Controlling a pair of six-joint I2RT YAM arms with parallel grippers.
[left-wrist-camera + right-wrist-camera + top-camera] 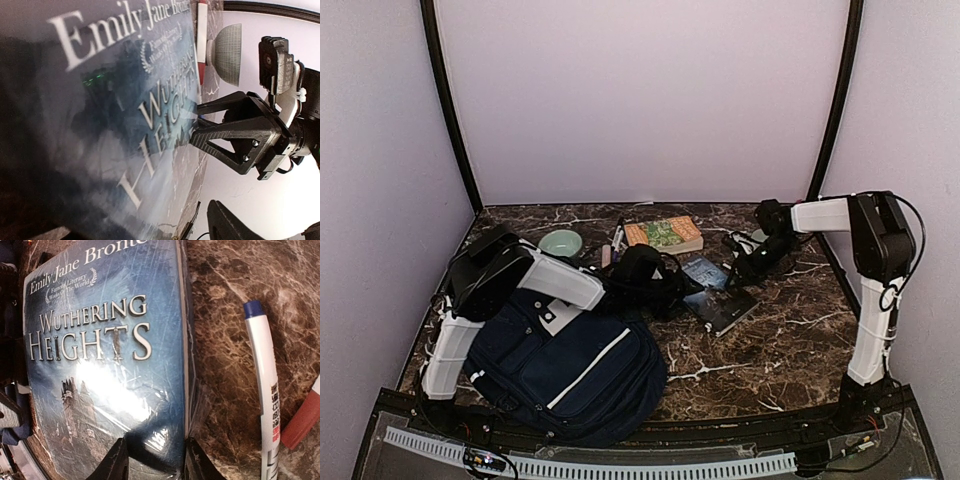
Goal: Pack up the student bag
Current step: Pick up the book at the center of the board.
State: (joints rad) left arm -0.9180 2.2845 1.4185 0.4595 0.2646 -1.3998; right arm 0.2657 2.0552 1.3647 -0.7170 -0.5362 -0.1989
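The large navy blue fabric backpack [570, 365] with white stripes lies at the near-left corner of the dark marble surface [780, 340]. Beyond it, mid-surface, the right gripper [159, 460] has its jaws straddling one edge of a glossy blue paperback book [110, 365], though whether they pinch it is unclear. The left gripper [660, 283] sits close beside the book, and its jaws are open.

Overhead camera faces down; both wrist cameras closely share the book [105, 365].
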